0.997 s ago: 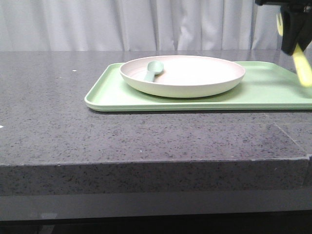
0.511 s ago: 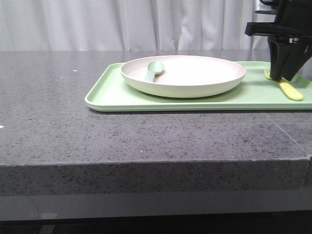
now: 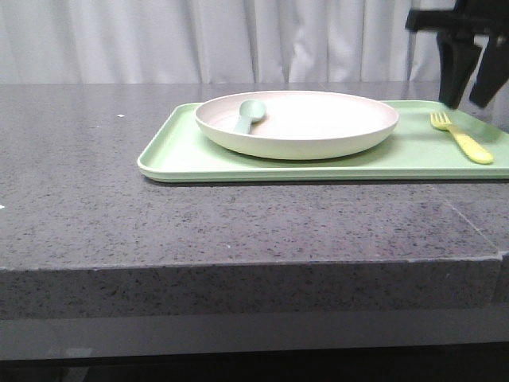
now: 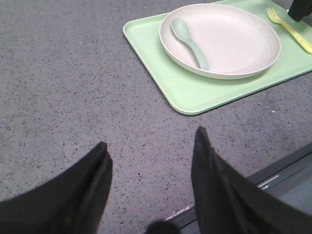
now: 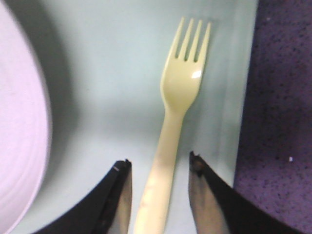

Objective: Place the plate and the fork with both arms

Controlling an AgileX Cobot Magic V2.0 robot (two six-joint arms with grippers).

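The off-white plate [image 3: 318, 121] [image 4: 234, 44] sits on the light-green tray [image 3: 175, 155], its edge also showing in the right wrist view [image 5: 19, 122]. The pale-yellow fork [image 3: 461, 139] [image 5: 180, 97] [image 4: 290, 27] lies flat on the tray, to the right of the plate, tines pointing away from me. My right gripper [image 3: 468, 102] [image 5: 160, 159] hovers open just above the fork's handle, one finger on each side, not touching it. My left gripper [image 4: 151, 136] is open and empty over bare countertop near the table's front edge, left of the tray; the front view does not show it.
A grey-green spoon [image 3: 250, 114] [image 4: 190, 41] lies inside the plate at its left. The tray [image 4: 185, 92] rests on a speckled grey stone countertop [image 3: 119, 207] whose front edge drops off. A white curtain hangs behind.
The right gripper brought the fork down onto the tray, let go of it and rose a little. Plate, spoon and tray have not moved.
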